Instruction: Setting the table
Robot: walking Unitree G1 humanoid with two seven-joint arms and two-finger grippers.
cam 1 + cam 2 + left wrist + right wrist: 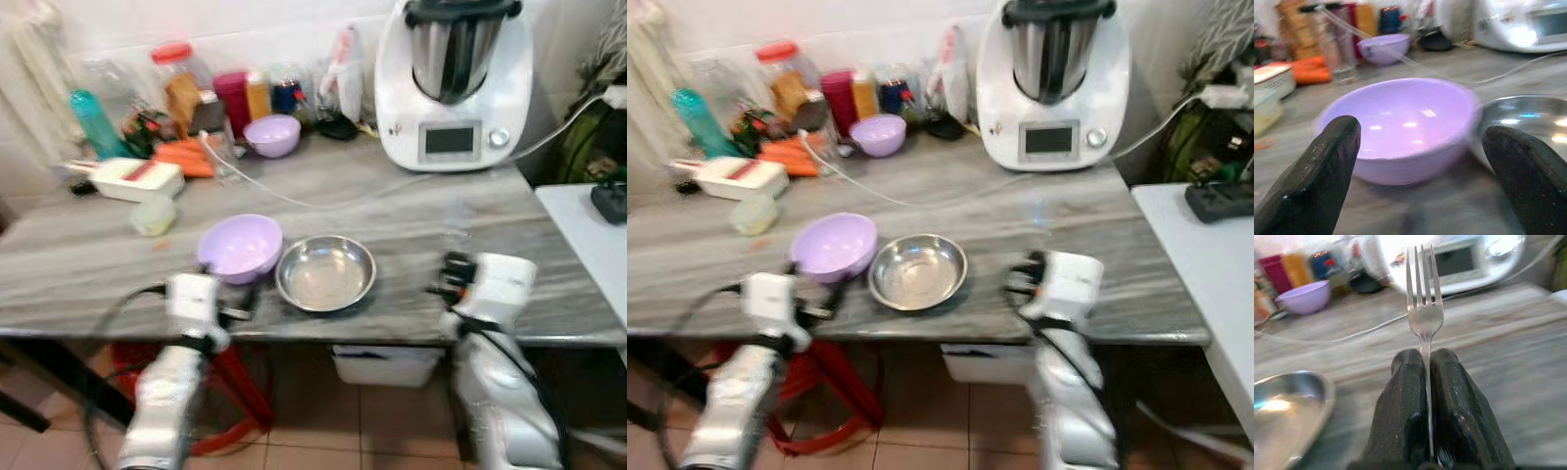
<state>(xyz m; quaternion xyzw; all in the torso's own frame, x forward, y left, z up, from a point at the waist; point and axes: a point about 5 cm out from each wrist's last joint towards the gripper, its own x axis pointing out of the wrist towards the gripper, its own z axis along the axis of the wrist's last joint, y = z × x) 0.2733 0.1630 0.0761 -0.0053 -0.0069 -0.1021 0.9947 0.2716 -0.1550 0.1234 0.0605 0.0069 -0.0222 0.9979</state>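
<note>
Grey marbled table [88, 264] against white wall [274, 24]

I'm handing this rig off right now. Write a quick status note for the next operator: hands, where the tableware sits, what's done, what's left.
Right hand: shut on a fork, tines pointing away from the wrist, held over the table's near edge, right of the steel bowl.
Left hand: open, holding nothing, low at the near edge and aimed at the near purple bowl.
That bowl and the steel bowl sit side by side near the front edge. A second purple bowl stands at the back among jars.
Done: fork picked up.
Left: probably lay the fork beside the bowls.
</note>
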